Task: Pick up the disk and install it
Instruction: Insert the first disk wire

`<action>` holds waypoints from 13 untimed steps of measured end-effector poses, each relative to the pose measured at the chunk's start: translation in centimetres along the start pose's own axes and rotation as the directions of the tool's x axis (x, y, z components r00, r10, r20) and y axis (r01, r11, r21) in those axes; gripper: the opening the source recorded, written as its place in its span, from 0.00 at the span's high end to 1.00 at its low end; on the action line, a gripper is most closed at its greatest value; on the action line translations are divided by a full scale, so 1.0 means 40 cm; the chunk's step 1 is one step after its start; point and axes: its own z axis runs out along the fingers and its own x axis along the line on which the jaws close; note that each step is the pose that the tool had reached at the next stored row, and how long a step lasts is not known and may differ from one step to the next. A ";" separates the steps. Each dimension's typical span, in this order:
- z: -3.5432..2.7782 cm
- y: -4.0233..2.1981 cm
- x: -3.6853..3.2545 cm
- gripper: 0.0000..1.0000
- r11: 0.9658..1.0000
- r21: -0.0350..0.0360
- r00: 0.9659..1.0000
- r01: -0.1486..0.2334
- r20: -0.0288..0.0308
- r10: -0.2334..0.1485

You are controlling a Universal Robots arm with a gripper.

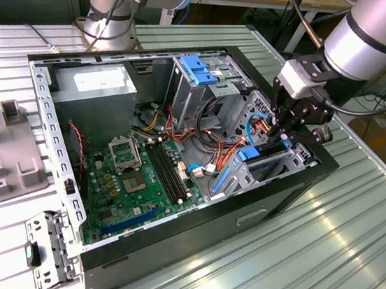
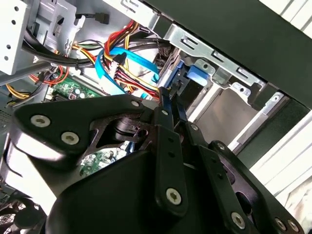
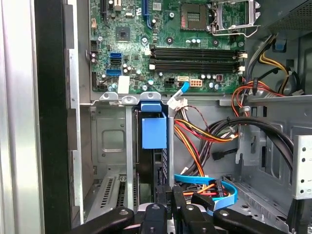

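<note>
While the open computer case lay on the slatted table, the arm reached into its drive bay. The gripper stood closed on the disk, which sat on edge in the bay slot, beside the loose cables.

I am seeing the exterior view looking down from above and well back at the open computer case. Both wrist views are sitting close inside it, the first facing the motherboard, both sharing the blue-railed drive bay.
</note>
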 end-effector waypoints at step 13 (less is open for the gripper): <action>0.005 0.000 0.014 0.83 1.000 0.000 1.000 0.000 0.000 0.000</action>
